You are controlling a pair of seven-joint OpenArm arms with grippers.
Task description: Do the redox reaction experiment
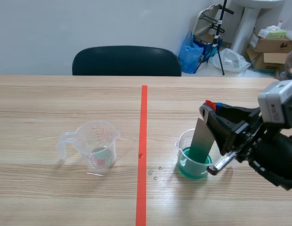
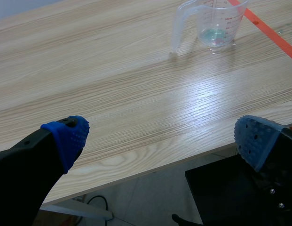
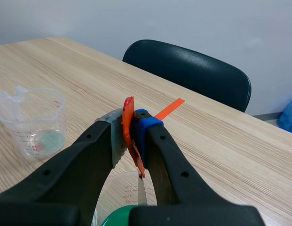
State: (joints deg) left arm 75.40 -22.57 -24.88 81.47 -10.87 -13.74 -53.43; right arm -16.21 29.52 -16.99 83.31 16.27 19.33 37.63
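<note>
On the bench [image 1: 51, 103], scene view: an orange-red tape line [image 1: 144, 141] runs from the near edge toward the far edge. Left of it stands a clear measuring cup [image 1: 96, 143], handle turned outward, well apart from every edge. Right of it stands a beaker [image 1: 193, 157] holding green liquid [image 1: 195, 167]. A metal strip [image 1: 201, 136] stands tilted in the beaker, its lower end in the liquid. The right tool [image 1: 212, 105] is clenched on a red tab at the strip's upper end, its arm entering low from the right. A few droplets [image 1: 155, 172] lie between the tape and the beaker. A dark chair [image 1: 127, 61] stands behind the far edge.

Left wrist view: the left tool [image 2: 162, 139] is released, fingers wide apart, hanging over the bench's [image 2: 113, 84] near edge, with floor [image 2: 150, 197] beneath it. The measuring cup [image 2: 214, 23] stands far ahead, beside the tape line [image 2: 270, 30], with a wide stretch of wood between cup and tool.

Right wrist view: the right tool [image 3: 136, 127] grips the metal strip's red tab between its pads. The strip hangs down into the beaker [image 3: 120, 190] directly under the fingers. The measuring cup [image 3: 35, 122] stands well off to the side, and the chair [image 3: 193, 70] sits ahead, past the bench's [image 3: 221, 136] far edge.
</note>
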